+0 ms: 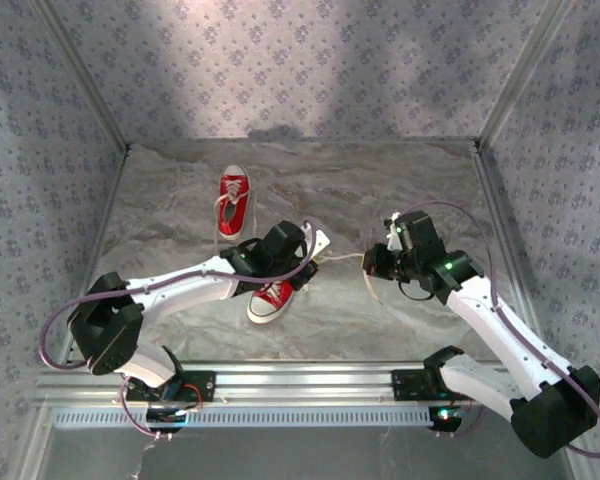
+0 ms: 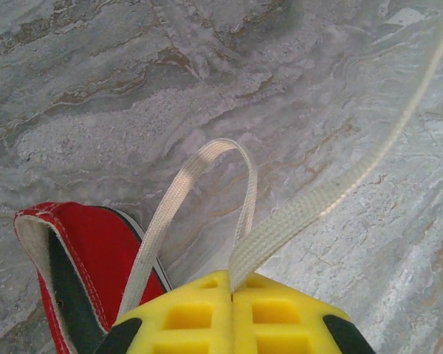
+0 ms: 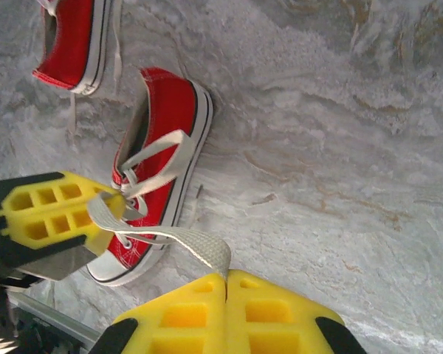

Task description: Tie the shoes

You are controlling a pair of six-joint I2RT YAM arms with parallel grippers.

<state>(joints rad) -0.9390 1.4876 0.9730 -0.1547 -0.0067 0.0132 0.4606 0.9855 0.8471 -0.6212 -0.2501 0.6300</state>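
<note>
Near shoe (image 1: 272,297) lies beneath the left wrist, toe toward the bases; far shoe (image 1: 234,202) well behind. Left end effector (image 2: 231,284) pinched together on a flat woven white lace loop (image 2: 221,151). Right end effector (image 3: 227,279) clamped on another lace strand (image 3: 196,245), right of the near shoe. Red canvas, white rubber soles; marbled grey surface (image 1: 400,180).

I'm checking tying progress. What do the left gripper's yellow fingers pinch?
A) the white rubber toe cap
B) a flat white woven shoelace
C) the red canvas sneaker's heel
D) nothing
B: the left gripper has its jaws closed on the flat white woven shoelace beside the red canvas sneaker.
</note>
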